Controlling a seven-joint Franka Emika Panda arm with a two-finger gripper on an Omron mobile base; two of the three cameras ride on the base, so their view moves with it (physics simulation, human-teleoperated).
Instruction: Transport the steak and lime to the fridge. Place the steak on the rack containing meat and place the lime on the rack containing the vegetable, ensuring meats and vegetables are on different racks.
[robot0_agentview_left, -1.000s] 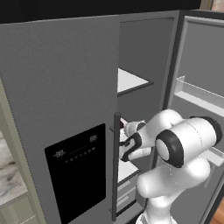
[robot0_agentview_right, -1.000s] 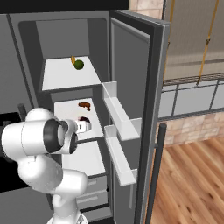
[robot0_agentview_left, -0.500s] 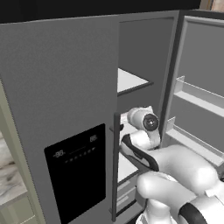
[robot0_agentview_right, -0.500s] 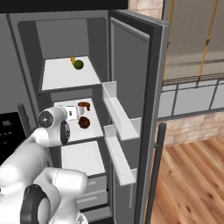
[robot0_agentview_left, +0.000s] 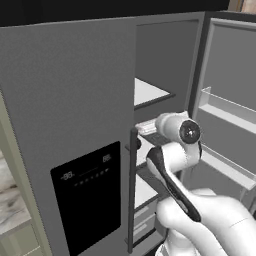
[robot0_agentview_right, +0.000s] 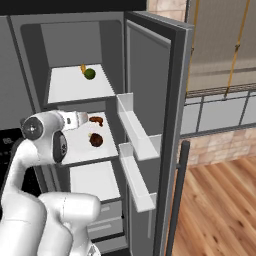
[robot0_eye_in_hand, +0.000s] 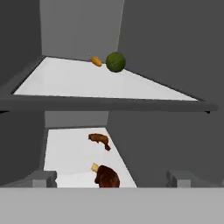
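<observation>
I draw my tool back, fingers apart and empty: steak now shelved by meat, lime above with the vegetable.

The fridge stands with its right door swung open, white shelves showing. The lime, round and dark green, sits toward the back of the upper shelf. The steak, dark reddish-brown with a tan end, lies on the shelf below, near the front edge.
</observation>
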